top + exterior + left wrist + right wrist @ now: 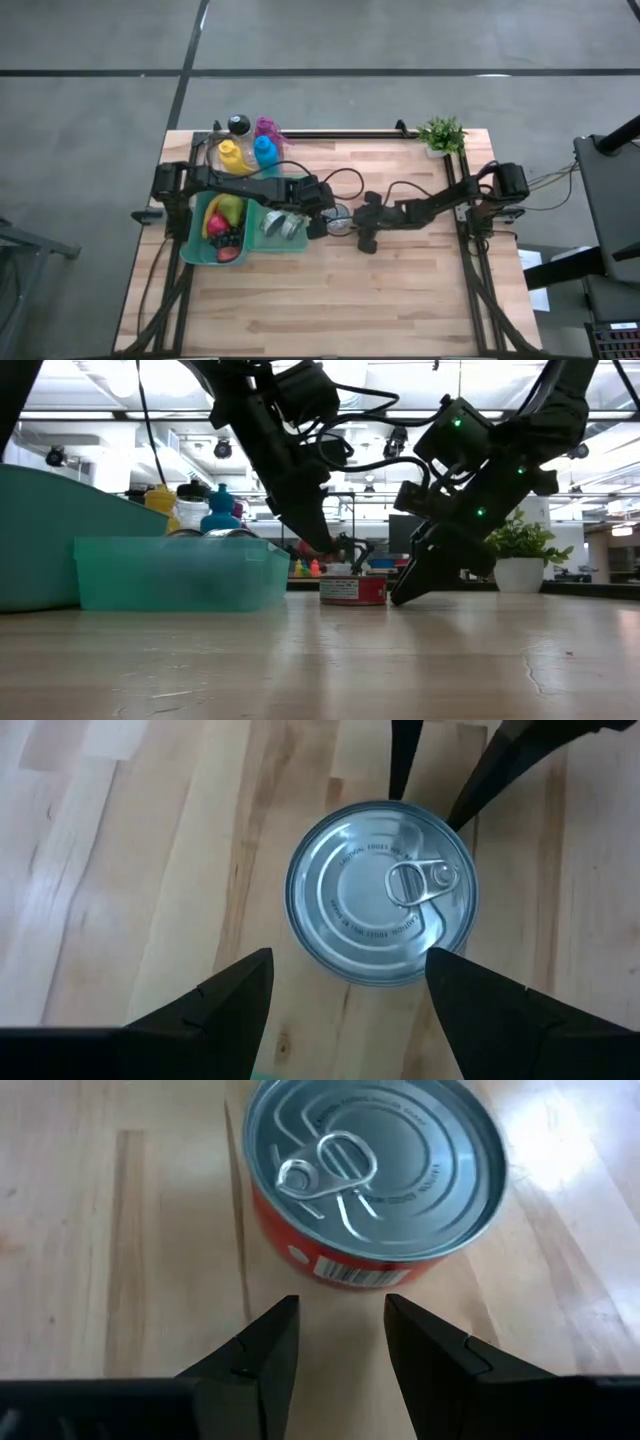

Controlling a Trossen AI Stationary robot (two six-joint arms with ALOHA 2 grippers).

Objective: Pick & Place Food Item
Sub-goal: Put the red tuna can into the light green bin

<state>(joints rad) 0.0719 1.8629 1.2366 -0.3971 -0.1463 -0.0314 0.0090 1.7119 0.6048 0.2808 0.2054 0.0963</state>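
A low red can (375,1170) with a silver pull-tab lid (380,895) stands upright on its base on the wooden table (400,290), near the middle. My left gripper (348,960) hangs open just above the can's left edge (353,590), slanting down and touching nothing. My right gripper (340,1305) comes from the table's right, slanting down. Its fingertips sit low by the table, a little short of the can's right side. Its fingers stand a narrow gap apart with nothing between them, and also show in the left wrist view (400,760).
A teal bin (196,240) holding fruit stands at the table's left, with a smaller teal tray (283,228) of cans beside it, right by the left arm. Bottles (245,150) stand at the far left and a potted plant (441,135) at the far right.
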